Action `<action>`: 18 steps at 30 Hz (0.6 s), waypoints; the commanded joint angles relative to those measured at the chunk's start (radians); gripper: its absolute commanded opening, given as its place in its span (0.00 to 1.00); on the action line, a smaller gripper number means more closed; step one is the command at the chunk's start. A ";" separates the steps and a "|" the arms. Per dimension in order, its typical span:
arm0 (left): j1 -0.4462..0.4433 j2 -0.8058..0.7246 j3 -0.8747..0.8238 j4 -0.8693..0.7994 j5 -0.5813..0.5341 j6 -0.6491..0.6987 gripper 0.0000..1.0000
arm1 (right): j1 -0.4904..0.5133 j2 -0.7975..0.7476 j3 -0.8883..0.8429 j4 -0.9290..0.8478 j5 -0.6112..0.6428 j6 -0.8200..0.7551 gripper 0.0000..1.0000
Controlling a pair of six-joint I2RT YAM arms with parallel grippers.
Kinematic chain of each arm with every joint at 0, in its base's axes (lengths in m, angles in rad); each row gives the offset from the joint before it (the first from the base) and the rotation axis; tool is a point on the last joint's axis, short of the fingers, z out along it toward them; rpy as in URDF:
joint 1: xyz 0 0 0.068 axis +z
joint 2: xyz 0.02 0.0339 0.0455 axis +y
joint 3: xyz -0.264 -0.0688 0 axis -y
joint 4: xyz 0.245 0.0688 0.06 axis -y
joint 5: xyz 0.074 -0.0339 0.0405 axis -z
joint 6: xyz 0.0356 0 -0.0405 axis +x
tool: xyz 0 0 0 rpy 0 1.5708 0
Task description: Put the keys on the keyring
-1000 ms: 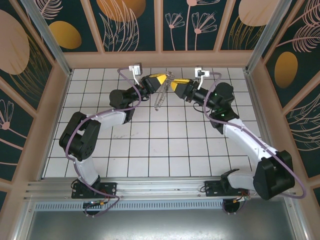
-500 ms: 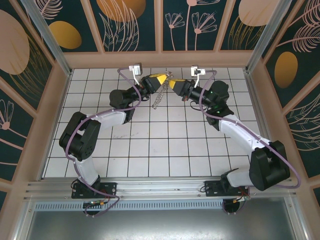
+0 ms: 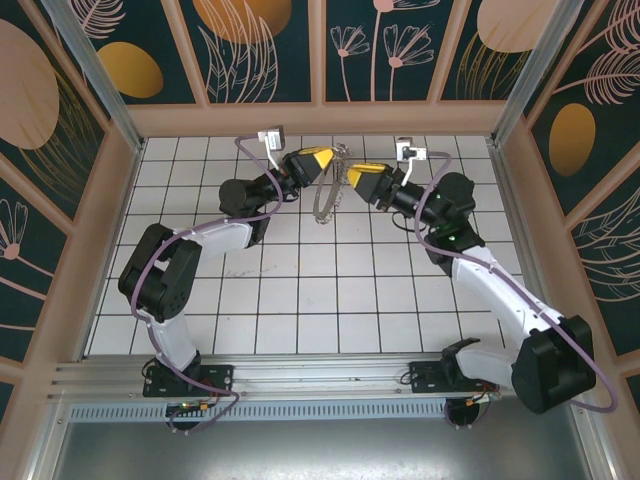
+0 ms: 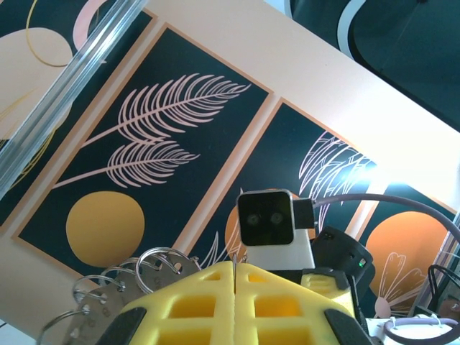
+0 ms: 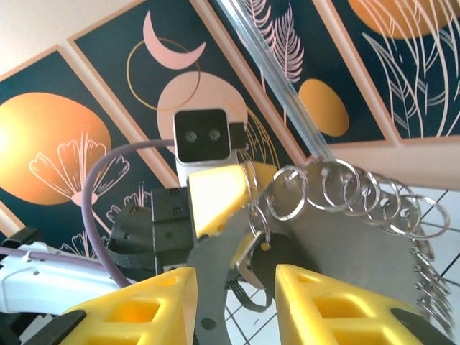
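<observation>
The left gripper (image 3: 324, 157) was pressed together on the keyring (image 3: 319, 200), a grey band with small metal rings along its edge. The band hung from those yellow fingers (image 4: 208, 305) above the white tiled table (image 3: 300, 300), near the middle of its far edge. The right gripper (image 3: 351, 176) faced it from just beside, its yellow fingers (image 5: 316, 302) standing apart, with the row of rings running past just beyond them.
</observation>
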 commanded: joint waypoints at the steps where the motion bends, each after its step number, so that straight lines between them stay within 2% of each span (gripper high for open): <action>1: 0.000 -0.001 0.022 0.220 -0.015 -0.007 0.00 | -0.007 0.014 0.063 0.010 0.025 -0.012 0.35; 12: 0.000 -0.011 0.022 0.184 0.001 0.008 0.00 | -0.006 0.130 0.162 0.083 0.025 0.034 0.36; 18: -0.001 -0.001 0.030 0.183 0.004 0.001 0.00 | -0.006 0.157 0.194 0.078 0.040 0.050 0.42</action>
